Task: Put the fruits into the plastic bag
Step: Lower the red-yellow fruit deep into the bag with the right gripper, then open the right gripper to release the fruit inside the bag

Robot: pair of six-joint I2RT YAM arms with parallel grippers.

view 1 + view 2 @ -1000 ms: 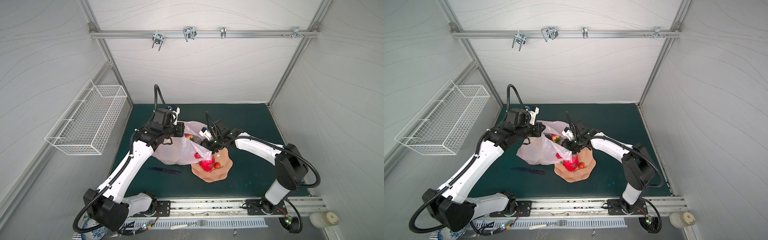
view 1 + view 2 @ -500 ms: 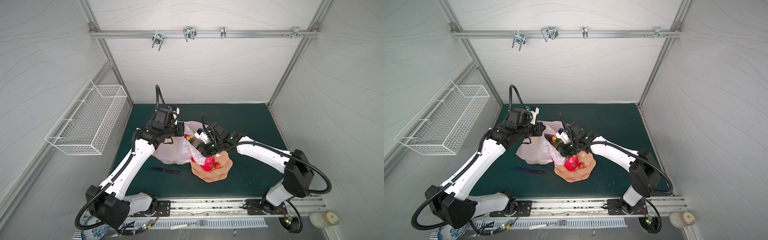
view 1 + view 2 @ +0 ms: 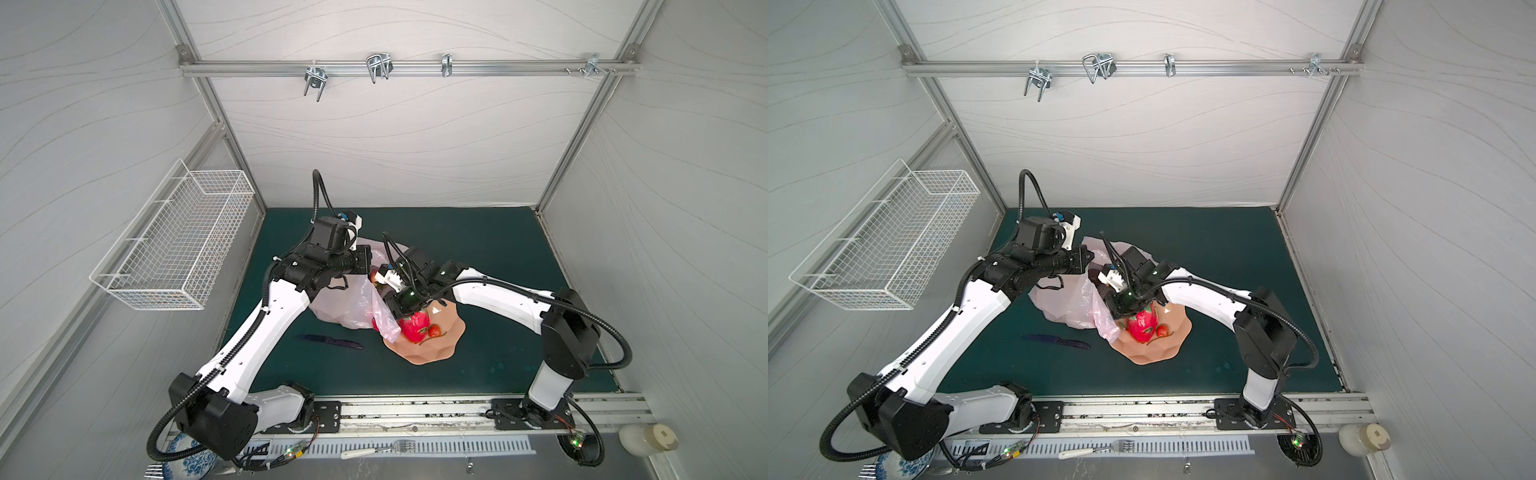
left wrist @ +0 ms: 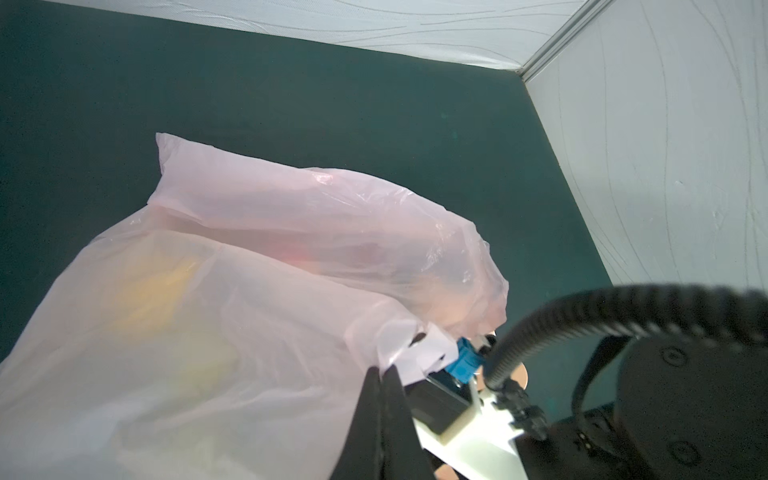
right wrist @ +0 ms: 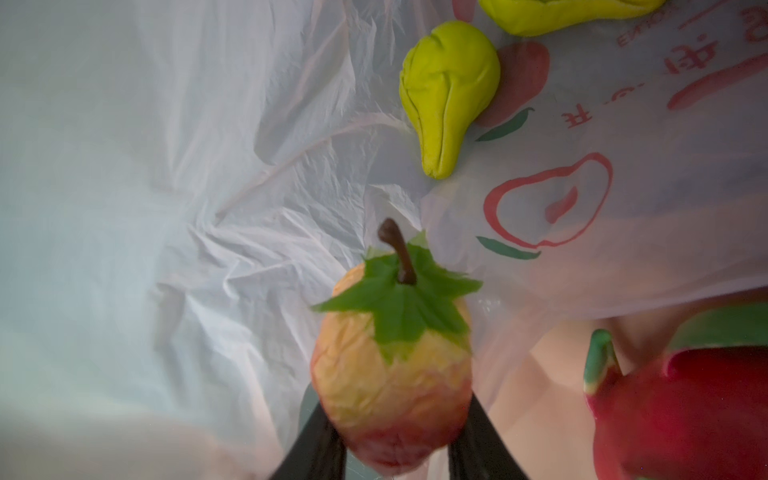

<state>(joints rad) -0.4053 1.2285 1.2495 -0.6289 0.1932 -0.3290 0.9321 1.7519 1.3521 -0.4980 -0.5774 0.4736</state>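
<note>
Right wrist view: my right pincer [image 5: 397,415] is clamped on a strawberry [image 5: 390,365], a black finger [image 5: 320,432] on each side, leaf and stem end pointing into the bag [image 5: 187,187]. Crinkled pale film fills the frame behind the strawberry. A pear [image 5: 446,99] lies on the bag's film beside the red print, well apart from the strawberry. Another yellow-green fruit [image 5: 561,12] sits just beside the pear, cut off by the frame edge, can't tell which one. The dragon fruit [image 5: 685,415] is near the strawberry, blurred, past the bag's edge.

Left wrist view: my left pincer [image 4: 382,374] is closed together, pinching the bag [image 4: 249,332] at its rim, and the film rises to the grip. Yellow and red blurs show through the film, can't tell which fruits. The rest of the bag lies on the mat [image 4: 291,83].

Both top views: the bag [image 3: 345,307] [image 3: 1063,303] lies between my two arms, a flap of it draped over the rim of the bowl [image 3: 432,353] [image 3: 1154,355]. My right wrist reaches in at that flap, pincer tip hidden there. The dragon fruit [image 3: 411,326] [image 3: 1140,324] sits in the bowl, a second strawberry [image 3: 434,331] [image 3: 1162,331] touching it. A knife [image 3: 328,341] [image 3: 1059,341] lies flat on the mat near the bowl, apart from the bag
</note>
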